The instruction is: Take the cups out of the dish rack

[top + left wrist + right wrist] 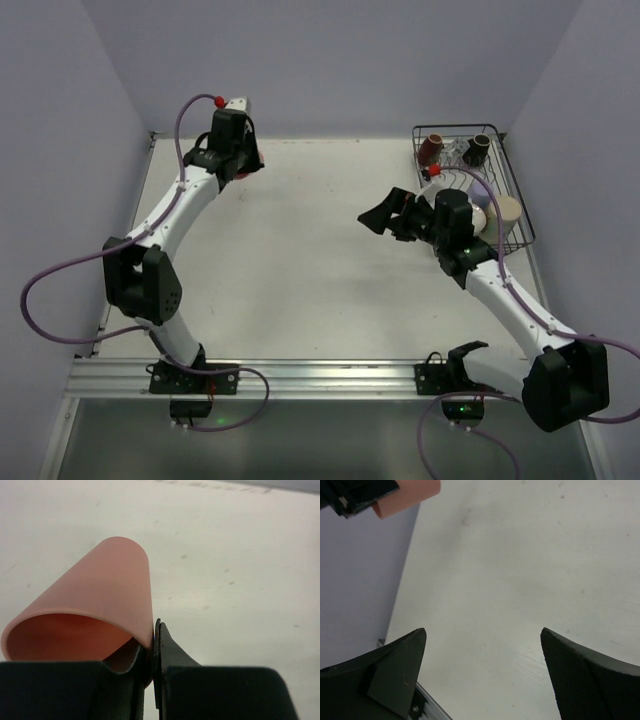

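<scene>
On the table, I see the dish rack at the far right corner. My right gripper hangs just left of it, fingers spread wide, empty. My left gripper, far left, pinches the salmon tumbler by its wall. 2 dark brown mugs sit in the rack.

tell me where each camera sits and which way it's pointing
top external: above and behind the arms, looking down on table and dish rack; left arm and right arm in view, bases at bottom.
left wrist: on the left arm, looking along the left gripper, shut on the rim of the salmon tumbler, table beyond.
right wrist: on the right arm, looking past the open right gripper at table and side wall.
shared: both wrist views show the salmon tumbler.
</scene>
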### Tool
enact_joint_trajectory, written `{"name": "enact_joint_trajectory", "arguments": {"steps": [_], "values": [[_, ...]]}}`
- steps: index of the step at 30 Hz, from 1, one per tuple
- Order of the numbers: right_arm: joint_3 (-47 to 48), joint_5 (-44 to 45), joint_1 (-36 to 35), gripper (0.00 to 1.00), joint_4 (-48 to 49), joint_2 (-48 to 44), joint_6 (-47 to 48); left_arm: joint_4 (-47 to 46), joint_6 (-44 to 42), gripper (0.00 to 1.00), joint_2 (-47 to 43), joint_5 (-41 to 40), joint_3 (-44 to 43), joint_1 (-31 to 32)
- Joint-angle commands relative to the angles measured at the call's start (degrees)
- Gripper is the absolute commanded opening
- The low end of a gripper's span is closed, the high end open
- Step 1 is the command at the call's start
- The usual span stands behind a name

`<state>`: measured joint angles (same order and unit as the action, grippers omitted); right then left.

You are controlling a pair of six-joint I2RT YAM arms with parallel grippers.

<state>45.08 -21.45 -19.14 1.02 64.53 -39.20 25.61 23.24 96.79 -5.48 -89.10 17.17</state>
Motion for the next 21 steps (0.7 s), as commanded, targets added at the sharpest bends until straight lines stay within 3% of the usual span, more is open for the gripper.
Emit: {"name": "enact_joint_trajectory", "arguments": {"steps": [1,13,20,21], "values": [[-0.8,5.4,-1.1,0.99,-7.8,-3.7,6.9,17.8,-6.3,0.00,5.7,-4.6,-9.1,-2.1],[-1.4,7.5,-3.7,0.99,-8.5,-4.9,9.2,32.0,-10.2,0.00,22.0,-7.0,-22.0,-4.2],[-1.6,7.3,-4.1,0.99,-8.0,-4.2,9.1,32.8,-10.7,0.02,24.8,-9.5,-23.1,-4.9],[-1.6,7.5,-4.2,0.99,-8.0,-4.2,9.1,32.9,-10.8,0.06,25.2,-9.2,-23.1,-5.1]]}}
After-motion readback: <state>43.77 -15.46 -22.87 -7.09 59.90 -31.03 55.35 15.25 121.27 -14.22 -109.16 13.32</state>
